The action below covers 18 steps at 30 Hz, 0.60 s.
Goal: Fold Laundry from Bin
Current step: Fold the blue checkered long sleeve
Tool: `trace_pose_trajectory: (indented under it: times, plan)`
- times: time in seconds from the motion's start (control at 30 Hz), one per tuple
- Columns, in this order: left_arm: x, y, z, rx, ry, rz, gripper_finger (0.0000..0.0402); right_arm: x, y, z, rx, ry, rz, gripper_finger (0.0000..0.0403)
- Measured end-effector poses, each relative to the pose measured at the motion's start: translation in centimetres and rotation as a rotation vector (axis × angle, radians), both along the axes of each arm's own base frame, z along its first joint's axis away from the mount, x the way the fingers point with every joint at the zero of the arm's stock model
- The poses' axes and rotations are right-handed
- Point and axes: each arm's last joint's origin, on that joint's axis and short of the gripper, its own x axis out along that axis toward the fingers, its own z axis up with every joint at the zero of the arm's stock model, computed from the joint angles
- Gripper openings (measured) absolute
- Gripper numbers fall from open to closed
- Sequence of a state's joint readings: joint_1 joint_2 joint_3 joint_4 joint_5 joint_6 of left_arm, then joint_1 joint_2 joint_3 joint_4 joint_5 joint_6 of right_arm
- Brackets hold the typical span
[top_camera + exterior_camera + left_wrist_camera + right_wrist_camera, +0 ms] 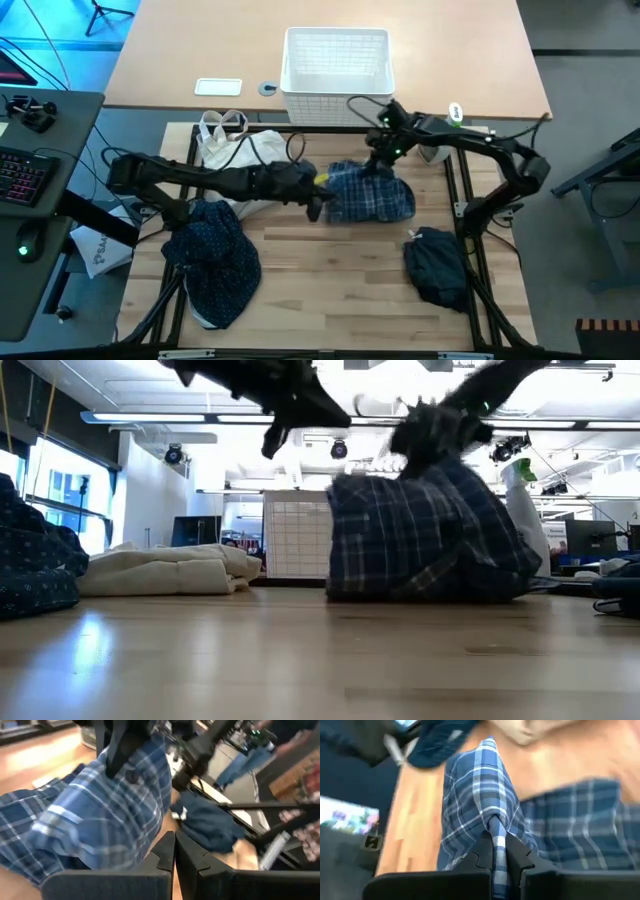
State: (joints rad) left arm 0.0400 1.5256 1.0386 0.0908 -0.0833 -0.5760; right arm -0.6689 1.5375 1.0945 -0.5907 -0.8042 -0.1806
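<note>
Plaid shirt [372,193]: lay bunched mid-counter [330,290], a ridge of it clamped in the right jaws [493,851].
Left jaws [174,851]: pressed together on nothing, just beside the shirt's edge.
Dotted shirt [212,258], navy piece [437,266]: crumpled, well apart from both jaws.
Bin [336,62]: looked emptied.
Progress: unloading seemingly done; I judged no garment was folded yet.

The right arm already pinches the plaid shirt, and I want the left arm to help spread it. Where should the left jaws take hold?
Grip the plaid shirt at its loose edge nearest the left gripper, coming in level from that side. The right gripper pinches a raised fold on the bin side, so the opposite edge lies free on the table. The left jaws are shut and empty, so they must open first.
</note>
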Motion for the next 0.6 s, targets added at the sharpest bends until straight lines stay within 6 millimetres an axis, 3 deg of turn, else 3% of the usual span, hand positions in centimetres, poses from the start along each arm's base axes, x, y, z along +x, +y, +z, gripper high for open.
trace_pose_trajectory:
  times: [0.1, 0.23, 0.3, 0.4, 0.5, 0.6]
  plan:
    - [0.6, 1.5, -0.6, -0.012, -0.021, 0.044, 0.0, -1.9, -1.7, -2.9, 0.016, 0.016, -0.122, 0.0]
    - [1.4, 3.4, -1.9, 0.001, -0.021, 0.086, 0.0, -3.1, -2.3, -4.6, 0.042, -0.009, -0.183, 0.0]
    - [1.5, 4.2, -2.2, 0.041, -0.018, 0.09, 0.0001, -3.3, -2.2, -4.8, 0.059, -0.012, -0.161, 0.0]
    - [2.2, 5.1, -1.0, 0.17, -0.075, 0.051, 0.0014, -3.1, -1.8, -4.6, 0.045, -0.018, -0.118, 0.0]
    - [3.1, 6.2, 0.5, 0.241, -0.086, 0.05, 0.005, -2.6, -1.5, -4.1, 0.04, -0.054, -0.075, 0.0]
    - [4.1, 7.8, 0.5, 0.26, -0.021, 0.034, 0.0101, -2.0, -1.2, -3.4, 0.043, -0.087, -0.035, 0.0]
